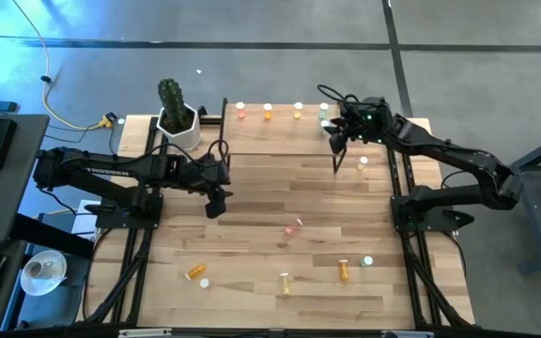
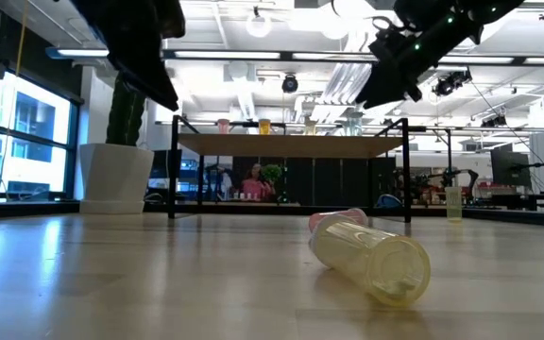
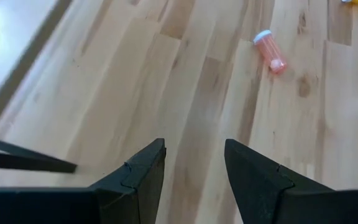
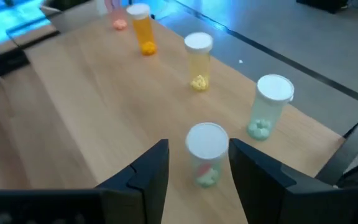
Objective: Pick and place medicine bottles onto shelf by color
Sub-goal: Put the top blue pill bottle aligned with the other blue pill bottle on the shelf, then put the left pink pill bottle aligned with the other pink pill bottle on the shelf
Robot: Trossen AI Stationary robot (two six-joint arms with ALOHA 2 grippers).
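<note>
The shelf (image 1: 280, 131) stands at the table's far side. Along it stand a pink bottle (image 1: 240, 111), an orange bottle (image 4: 142, 28), a yellow bottle (image 4: 197, 59) and a pale green bottle (image 4: 267, 106), each upright on its base. My right gripper (image 4: 199, 149) is open over the shelf's right end, with a finger on either side of a second pale green bottle (image 4: 205, 158), which stands free on the board. My left gripper (image 3: 194, 165) hangs open above the table left of centre, with nothing between its fingers. A pink bottle (image 3: 270, 53) lies on its side ahead of it.
Loose bottles lie on the near half of the table: orange (image 1: 195, 272), yellow (image 1: 285, 280), orange (image 1: 344, 269) and green (image 1: 367, 261). A cactus in a white pot (image 1: 177, 117) stands left of the shelf. The shelf's thin black legs (image 2: 172, 170) reach down to the table.
</note>
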